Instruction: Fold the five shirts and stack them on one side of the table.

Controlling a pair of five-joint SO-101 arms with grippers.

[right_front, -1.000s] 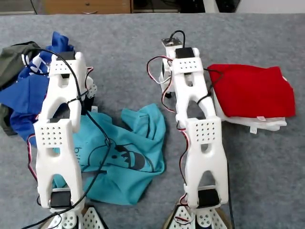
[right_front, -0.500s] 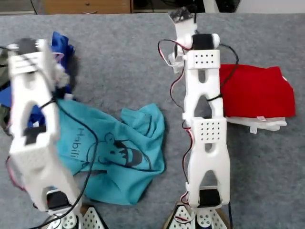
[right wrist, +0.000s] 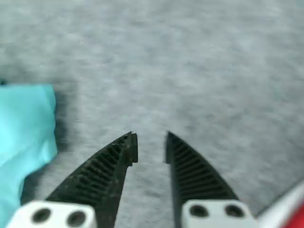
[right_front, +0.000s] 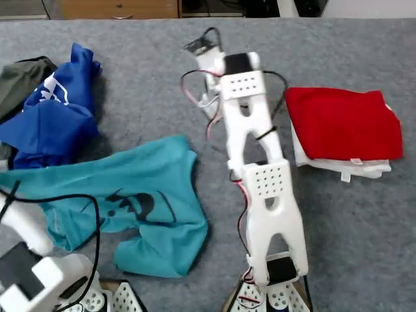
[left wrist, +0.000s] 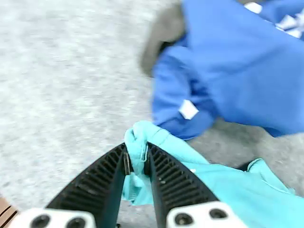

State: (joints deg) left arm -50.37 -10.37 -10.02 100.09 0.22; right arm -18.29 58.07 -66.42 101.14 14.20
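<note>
In the high view the teal shirt [right_front: 130,201] lies spread out in the lower left part of the frame, on the grey table [right_front: 143,78]. The left gripper [left wrist: 137,164] is closed on a bunched edge of it, and the cloth is pinched between the two black fingers. At the upper left a blue shirt [right_front: 55,117] lies crumpled, and a dark green shirt [right_front: 23,78] is partly under it at the left edge. At the right side a folded red shirt [right_front: 341,123] rests on a folded white shirt [right_front: 338,168]. The right arm [right_front: 257,169] stretches up the middle of the frame, between the teal shirt and the folded pile. The right gripper [right wrist: 151,145] is a little open, holds nothing, and hangs over the table near a teal corner.
</note>
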